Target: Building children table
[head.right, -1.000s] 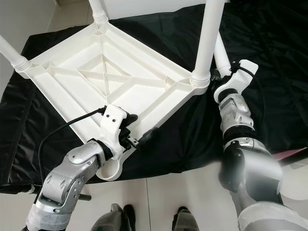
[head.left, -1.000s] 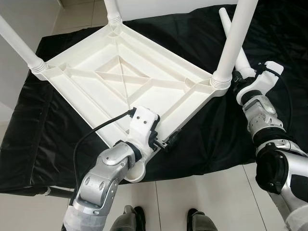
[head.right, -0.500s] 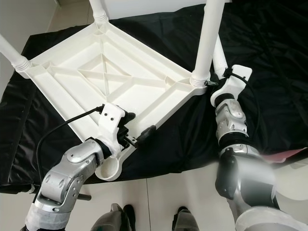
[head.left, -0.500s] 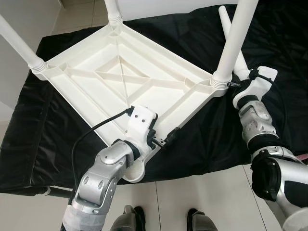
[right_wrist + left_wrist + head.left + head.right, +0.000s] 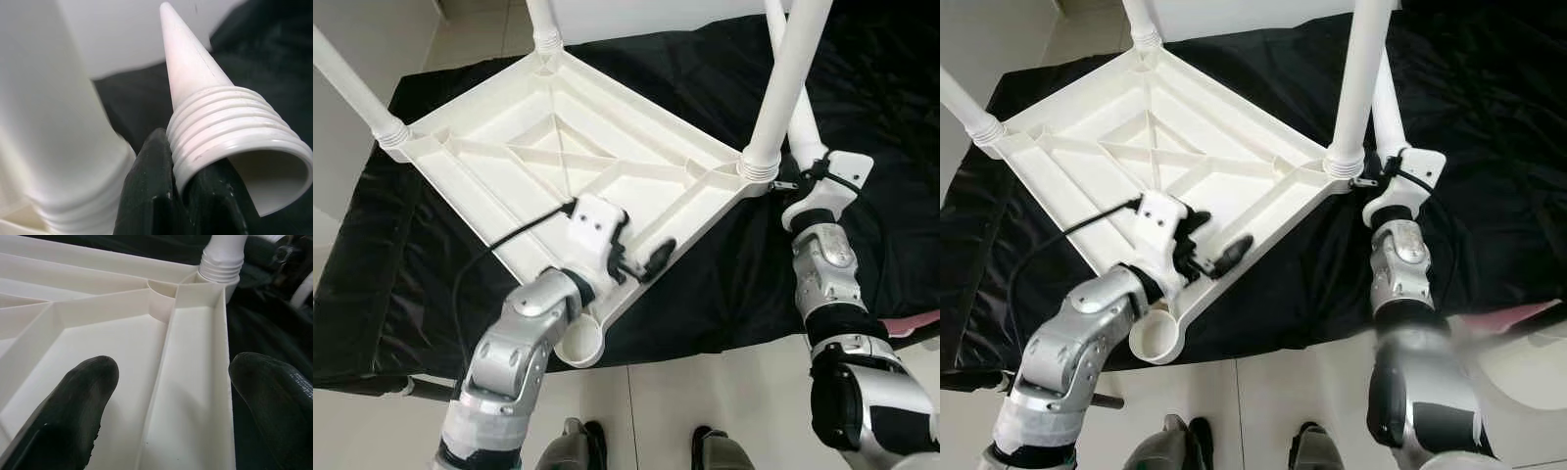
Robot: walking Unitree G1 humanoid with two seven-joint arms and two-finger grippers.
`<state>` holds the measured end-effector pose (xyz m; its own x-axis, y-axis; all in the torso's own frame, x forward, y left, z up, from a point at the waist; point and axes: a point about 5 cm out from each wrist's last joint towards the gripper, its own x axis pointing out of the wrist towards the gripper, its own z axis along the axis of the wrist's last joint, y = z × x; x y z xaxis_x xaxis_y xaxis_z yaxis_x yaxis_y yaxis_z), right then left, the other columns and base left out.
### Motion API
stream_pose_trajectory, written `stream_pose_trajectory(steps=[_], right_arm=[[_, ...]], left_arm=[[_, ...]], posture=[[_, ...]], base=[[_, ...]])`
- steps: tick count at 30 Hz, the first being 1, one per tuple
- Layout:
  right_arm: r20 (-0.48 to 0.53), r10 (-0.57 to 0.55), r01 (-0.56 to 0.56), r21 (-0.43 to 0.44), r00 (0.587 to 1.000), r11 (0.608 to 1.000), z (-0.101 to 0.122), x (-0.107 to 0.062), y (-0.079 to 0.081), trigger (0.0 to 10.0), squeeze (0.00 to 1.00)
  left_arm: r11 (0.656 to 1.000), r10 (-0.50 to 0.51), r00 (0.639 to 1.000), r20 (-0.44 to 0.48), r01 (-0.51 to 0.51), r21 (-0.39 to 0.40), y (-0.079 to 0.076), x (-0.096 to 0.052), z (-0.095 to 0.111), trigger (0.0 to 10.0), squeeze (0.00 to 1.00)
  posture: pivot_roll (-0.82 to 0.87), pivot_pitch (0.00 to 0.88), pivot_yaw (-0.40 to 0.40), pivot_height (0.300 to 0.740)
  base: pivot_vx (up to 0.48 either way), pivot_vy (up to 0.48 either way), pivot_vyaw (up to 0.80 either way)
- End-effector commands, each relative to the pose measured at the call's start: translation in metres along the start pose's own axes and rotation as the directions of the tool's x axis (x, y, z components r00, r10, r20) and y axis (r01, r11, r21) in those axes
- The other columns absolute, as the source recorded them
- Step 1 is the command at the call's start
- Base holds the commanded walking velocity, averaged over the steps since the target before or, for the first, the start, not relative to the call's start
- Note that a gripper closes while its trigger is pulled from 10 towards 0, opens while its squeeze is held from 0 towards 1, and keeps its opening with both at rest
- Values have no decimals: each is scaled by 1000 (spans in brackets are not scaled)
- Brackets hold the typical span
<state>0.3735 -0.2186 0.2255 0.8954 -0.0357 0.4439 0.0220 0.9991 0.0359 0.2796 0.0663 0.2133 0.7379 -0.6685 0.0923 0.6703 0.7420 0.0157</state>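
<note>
The white children's table lies upside down on a black cloth, with three legs screwed in at its left, far and right corners. Its near corner socket stands empty. My left gripper is open and straddles the near right rim wall, one finger inside the frame and the other outside. My right gripper is shut on the threaded end of a loose white leg, just beside the right corner's fitted leg.
The black cloth covers a low surface; its front edge drops to pale floor tiles. My feet stand close to that edge. A white wall runs along the left side.
My left gripper has slid up the near right rim, away from the empty socket. My right gripper has carried the loose leg's threaded end leftward, closer to the right corner.
</note>
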Motion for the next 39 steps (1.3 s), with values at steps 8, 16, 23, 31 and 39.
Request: stream_pose_trajectory(steps=[8,16,23,31,39], right_arm=[[204,36,-29,-34,978,999,32,-15,31,10000,0],[329,42,8,-150,943,989,58,-26,45,10000,0],[436,53,32,-184,898,982,82,-29,48,10000,0],[544,116,-7,-197,831,980,116,-24,66,10000,0],[574,197,-65,-242,795,968,124,-22,81,10000,0]], left_arm=[[997,78,997,27,-79,25,25,-9,9,10000,0],[994,110,992,56,-111,23,40,-7,22,10000,0],[991,107,991,75,-112,68,49,-6,33,10000,0],[985,133,986,105,-143,94,66,-8,47,10000,0],[986,147,985,92,-154,69,80,-1,53,10000,0]], posture=[[12,88,63,740],[-8,51,79,740],[-17,34,85,740],[-21,8,86,740],[-26,0,90,740]], base=[[0,0,0],[0,0,0],[0,0,0],[0,0,0],[0,0,0]])
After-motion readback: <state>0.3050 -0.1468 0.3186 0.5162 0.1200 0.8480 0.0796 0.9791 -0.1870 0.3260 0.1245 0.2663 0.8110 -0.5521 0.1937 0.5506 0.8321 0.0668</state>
